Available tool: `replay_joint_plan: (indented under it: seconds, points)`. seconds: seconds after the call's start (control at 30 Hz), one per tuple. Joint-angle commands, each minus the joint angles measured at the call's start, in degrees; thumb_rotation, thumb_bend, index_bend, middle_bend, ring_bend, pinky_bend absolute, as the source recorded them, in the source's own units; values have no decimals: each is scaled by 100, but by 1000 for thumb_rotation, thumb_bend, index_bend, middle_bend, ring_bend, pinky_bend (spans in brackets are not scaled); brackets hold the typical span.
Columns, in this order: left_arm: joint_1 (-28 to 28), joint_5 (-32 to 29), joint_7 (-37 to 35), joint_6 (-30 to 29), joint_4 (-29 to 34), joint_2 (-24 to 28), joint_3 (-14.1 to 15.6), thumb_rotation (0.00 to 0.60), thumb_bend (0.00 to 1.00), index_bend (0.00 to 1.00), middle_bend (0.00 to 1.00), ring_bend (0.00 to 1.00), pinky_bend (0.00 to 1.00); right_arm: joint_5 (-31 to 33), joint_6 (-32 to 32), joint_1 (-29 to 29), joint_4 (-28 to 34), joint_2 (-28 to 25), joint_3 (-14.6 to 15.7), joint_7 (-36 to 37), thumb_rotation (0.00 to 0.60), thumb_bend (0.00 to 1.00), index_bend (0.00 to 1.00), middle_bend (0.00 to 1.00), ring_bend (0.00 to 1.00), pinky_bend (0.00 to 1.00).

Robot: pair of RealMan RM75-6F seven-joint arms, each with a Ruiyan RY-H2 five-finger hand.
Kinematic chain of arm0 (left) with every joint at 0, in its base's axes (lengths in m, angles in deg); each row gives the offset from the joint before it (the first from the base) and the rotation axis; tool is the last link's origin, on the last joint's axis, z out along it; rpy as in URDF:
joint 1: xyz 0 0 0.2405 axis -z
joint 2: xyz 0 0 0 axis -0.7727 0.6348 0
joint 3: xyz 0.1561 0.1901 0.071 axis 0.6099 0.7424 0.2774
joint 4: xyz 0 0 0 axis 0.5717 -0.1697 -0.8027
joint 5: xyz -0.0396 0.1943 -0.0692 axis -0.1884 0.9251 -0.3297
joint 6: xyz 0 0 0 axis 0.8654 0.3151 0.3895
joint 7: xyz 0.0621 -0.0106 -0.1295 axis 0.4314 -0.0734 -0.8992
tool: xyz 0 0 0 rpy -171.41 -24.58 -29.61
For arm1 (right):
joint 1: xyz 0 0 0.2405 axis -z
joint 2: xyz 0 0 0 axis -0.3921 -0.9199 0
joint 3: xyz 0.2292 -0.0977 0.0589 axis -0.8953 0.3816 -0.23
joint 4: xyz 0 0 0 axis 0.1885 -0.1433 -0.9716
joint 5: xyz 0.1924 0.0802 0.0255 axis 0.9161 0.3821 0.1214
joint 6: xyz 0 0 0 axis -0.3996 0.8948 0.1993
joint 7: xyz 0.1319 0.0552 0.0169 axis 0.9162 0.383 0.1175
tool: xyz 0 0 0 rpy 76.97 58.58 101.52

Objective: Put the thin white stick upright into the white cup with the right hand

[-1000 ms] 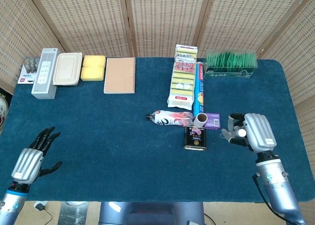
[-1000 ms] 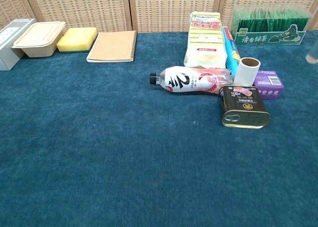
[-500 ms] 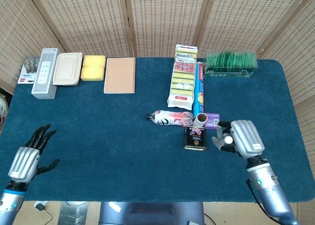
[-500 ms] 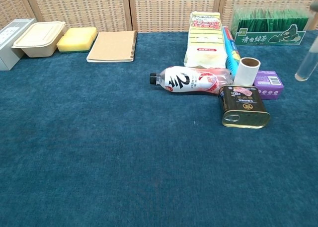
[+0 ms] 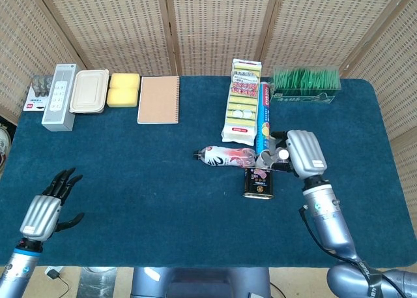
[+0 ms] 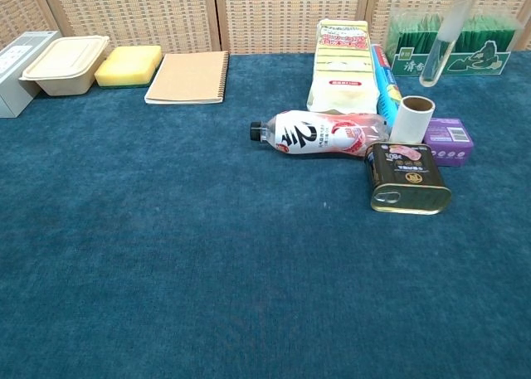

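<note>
Chest view: thin white stick (image 6: 440, 51) hangs tilted above white cup (image 6: 412, 119).

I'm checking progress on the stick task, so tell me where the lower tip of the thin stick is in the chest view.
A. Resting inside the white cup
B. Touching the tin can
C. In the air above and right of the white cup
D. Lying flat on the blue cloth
C: in the chest view the thin stick hangs tilted, its lower tip above and to the right of the white cup, not yet inside it.
</note>
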Motion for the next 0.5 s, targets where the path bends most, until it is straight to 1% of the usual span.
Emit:
replay_joint_plan:
  seconds: [0.03,0.23,0.5]
  points:
    - [38,-77,57,135,-41,-73,9,600,197,96,36,30,316,145,-56,-151,-180,149,-60,-84,600,463,794,1000,1000,1000]
    - [72,-132,138,250,-77,-132,16,599,197,96,37,30,315,314,-143,-345,-447,299,-101,-132,600,463,794,1000,1000,1000]
    - [67,-170,157,246,-77,-132,3,600,197,96,37,30,315,483,-305,-493,-834,416,-96,-71,600,462,794,1000,1000,1000]
